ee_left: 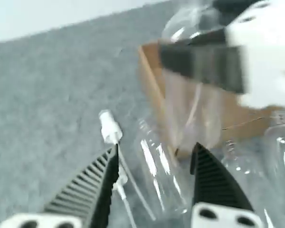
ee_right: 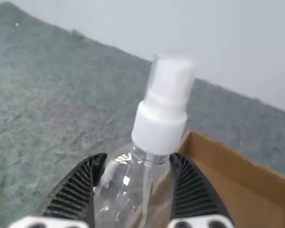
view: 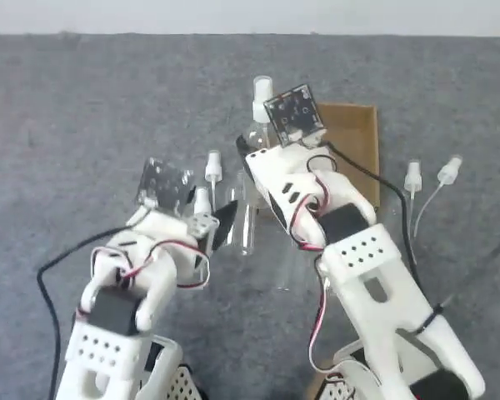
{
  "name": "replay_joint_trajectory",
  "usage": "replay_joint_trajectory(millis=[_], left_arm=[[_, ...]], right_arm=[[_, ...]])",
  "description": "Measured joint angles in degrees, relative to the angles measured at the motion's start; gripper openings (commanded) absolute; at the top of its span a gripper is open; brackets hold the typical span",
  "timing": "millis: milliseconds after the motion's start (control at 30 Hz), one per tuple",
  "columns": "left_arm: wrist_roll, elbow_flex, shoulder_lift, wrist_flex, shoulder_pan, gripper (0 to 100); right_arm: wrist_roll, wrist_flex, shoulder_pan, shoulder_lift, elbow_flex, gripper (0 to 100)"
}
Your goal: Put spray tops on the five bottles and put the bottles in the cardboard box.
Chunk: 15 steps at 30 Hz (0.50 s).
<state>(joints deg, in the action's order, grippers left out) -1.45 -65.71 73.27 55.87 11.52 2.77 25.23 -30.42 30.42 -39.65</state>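
My right gripper (ee_right: 137, 164) is shut on a clear bottle (ee_right: 126, 185) that wears a white spray top (ee_right: 162, 114). In the high view that bottle (view: 256, 125) stands upright in the right gripper (view: 258, 154) at the far-left corner of the cardboard box (view: 354, 146). My left gripper (ee_left: 156, 149) is open above a bare clear bottle (ee_left: 161, 175) lying on the grey mat, with a loose spray top (ee_left: 109, 127) beside it. From above, the left gripper (view: 221, 221) sits left of two lying bottles (view: 248, 225), near a spray top (view: 212, 167).
Two loose spray tops (view: 412, 175) with long tubes lie right of the box. Another bare bottle (view: 287, 267) lies partly under the right arm. Grey mat (view: 83, 108) stretches open at the far left. The box (ee_right: 228, 166) lies just right of the held bottle.
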Motion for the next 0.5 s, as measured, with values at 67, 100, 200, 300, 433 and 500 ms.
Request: replay_joint_trajectory(millis=[67, 100, 200, 300, 433, 500], left_arm=[[0.70, -2.11, 3.08, -1.41, 1.05, 23], [0.79, -3.25, 3.96, -2.37, 1.41, 23], [0.79, -5.80, 4.84, -5.27, 1.76, 23], [0.79, -6.24, 5.01, -6.33, 1.93, 23], [0.79, -6.24, 5.10, -6.33, 2.02, 23], [0.79, -6.24, 5.10, -6.33, 2.02, 23]], right_arm=[[-0.26, 2.64, -1.85, 0.00, 0.62, 0.6], [-0.35, 4.31, -2.55, 0.00, 1.32, 0.6], [-0.35, 9.32, -3.34, 1.67, 2.64, 0.6], [-0.35, 13.01, -3.60, 4.40, 3.16, 0.6], [-0.35, 15.47, -3.60, 5.71, 3.16, 0.6], [-0.35, 15.56, -3.60, 5.71, 3.16, 0.6]])
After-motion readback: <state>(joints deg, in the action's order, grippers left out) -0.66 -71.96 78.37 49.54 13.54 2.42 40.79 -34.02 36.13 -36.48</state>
